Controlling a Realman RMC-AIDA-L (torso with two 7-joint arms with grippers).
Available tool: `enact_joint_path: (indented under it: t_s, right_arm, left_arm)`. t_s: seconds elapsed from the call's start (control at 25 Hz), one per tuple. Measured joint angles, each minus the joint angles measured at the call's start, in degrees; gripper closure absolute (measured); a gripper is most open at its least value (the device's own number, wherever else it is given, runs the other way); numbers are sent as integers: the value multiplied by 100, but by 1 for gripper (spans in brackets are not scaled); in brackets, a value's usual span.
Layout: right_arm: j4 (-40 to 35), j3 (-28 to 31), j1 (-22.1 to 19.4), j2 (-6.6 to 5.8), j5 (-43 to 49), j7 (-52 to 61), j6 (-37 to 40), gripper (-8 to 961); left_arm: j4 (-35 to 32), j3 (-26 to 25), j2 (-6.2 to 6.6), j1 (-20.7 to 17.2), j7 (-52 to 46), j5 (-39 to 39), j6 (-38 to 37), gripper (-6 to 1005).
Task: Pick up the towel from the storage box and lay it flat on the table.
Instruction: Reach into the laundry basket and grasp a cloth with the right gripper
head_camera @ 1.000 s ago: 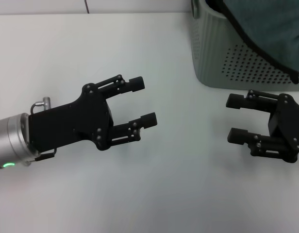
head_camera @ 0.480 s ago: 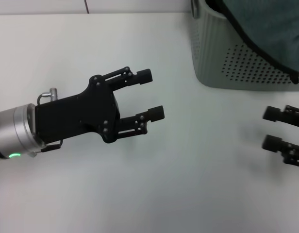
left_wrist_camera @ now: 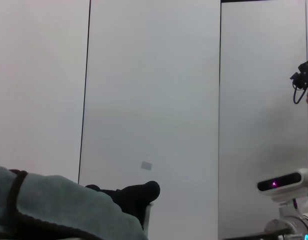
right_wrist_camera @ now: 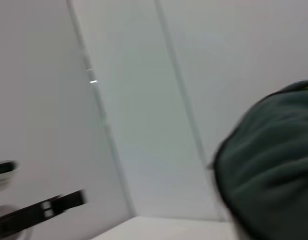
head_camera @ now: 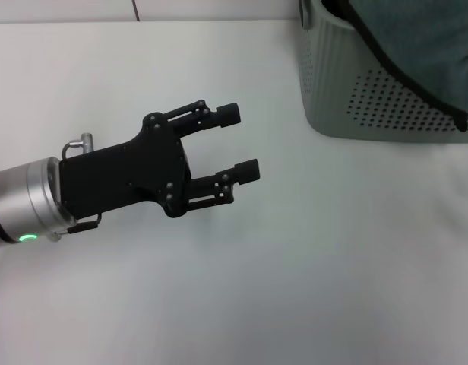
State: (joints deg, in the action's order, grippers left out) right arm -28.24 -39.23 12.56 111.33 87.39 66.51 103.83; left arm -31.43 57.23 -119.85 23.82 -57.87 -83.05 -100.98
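**Left gripper over the counter, towel in the box**

From the head camera I see my left gripper, a black two-fingered claw on a silver wrist, hanging above the plain smooth white counter at left of centre. Its two fingers stand apart with nothing between them, and they aim toward the far right, at the storage box.

The pale grey-green plastic storage box, with dotted perforated sides and ribbed corners, sits at the far right of the counter, well apart from the gripper. The fleecy towel, teal-grey side up with a black stitched border, lies in the box and hangs over its near rim. My left wrist camera catches the same teal-grey cloth with its dark edging against a pale panelled wall. My right wrist camera shows a dark bulge of the cloth too.

My right gripper is outside my head camera's view.
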Motion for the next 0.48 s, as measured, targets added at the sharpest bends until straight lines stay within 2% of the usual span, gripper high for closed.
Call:
enact_joint_path:
  t_s: [0.24, 0.48]
  right_arm:
    - [-39, 127, 52, 4, -23, -19, -416, 292]
    - [-48, 130, 332, -6, -19, -22, -966, 312]
  left_arm:
    - [111, -1, -3, 96, 13, 0, 6, 257]
    - [190, -5, -3, 158, 39, 0, 20, 258]
